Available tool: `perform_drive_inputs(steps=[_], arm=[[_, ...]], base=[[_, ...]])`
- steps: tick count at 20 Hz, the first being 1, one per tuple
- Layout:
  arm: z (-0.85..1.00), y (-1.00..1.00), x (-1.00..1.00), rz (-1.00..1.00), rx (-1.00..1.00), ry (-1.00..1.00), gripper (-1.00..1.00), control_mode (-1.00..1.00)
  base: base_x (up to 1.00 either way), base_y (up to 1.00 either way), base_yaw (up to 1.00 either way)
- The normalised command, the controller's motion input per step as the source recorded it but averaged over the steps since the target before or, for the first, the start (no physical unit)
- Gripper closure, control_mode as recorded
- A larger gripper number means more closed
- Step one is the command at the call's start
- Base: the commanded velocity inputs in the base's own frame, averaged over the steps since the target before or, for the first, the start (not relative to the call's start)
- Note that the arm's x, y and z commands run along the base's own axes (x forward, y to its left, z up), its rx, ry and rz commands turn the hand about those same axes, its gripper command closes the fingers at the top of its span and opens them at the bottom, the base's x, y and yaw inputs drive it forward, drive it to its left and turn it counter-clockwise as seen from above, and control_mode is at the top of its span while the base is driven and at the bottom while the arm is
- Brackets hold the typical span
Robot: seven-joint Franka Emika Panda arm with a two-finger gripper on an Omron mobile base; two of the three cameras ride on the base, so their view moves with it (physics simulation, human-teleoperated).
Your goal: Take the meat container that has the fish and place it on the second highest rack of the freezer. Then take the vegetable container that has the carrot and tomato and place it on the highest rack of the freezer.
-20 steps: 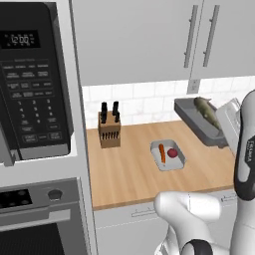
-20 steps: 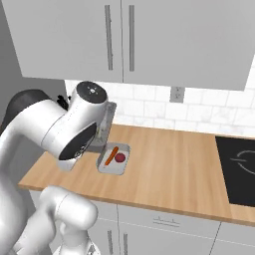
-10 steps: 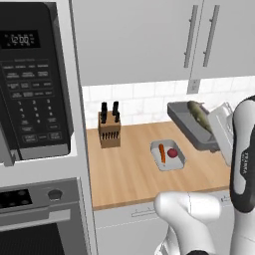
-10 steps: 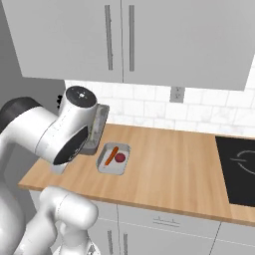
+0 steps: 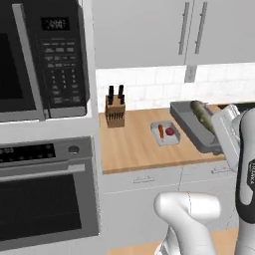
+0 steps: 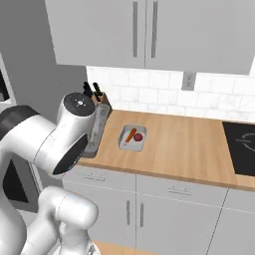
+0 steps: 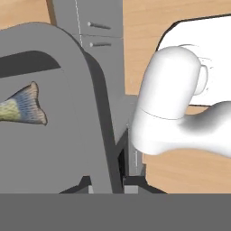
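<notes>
We log the meat container (image 5: 191,127), fish (image 5: 201,114) inside, lifted above the counter (image 5: 134,144) with our hand (image 7: 108,180) clamped on its rim. The vegetable container (image 5: 166,133) with carrot (image 5: 161,131) and tomato (image 5: 170,132) sits on the counter.

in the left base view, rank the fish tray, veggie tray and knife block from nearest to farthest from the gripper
1. meat container, held in the gripper, raised at the right.
2. vegetable container, on the counter just left of it.
3. knife block, farthest left, by the back wall.

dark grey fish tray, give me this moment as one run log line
gripper: shut on dark grey shallow tray rim | olive-tan fish: in tray | tray: lifted above wooden counter | silver-grey vegetable tray: on counter
</notes>
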Motion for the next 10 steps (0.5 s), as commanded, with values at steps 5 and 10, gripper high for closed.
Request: perform_drive_inputs(steps=[5,10], arm=[[0.0,0.0,0.0,0.0,0.0,0.0,1.0,1.0],[0.0,0.0,0.0,0.0,0.0,0.0,1.0,1.0]], base=[[-0.53,0.81,0.25],[-0.34,0.88,0.36]])
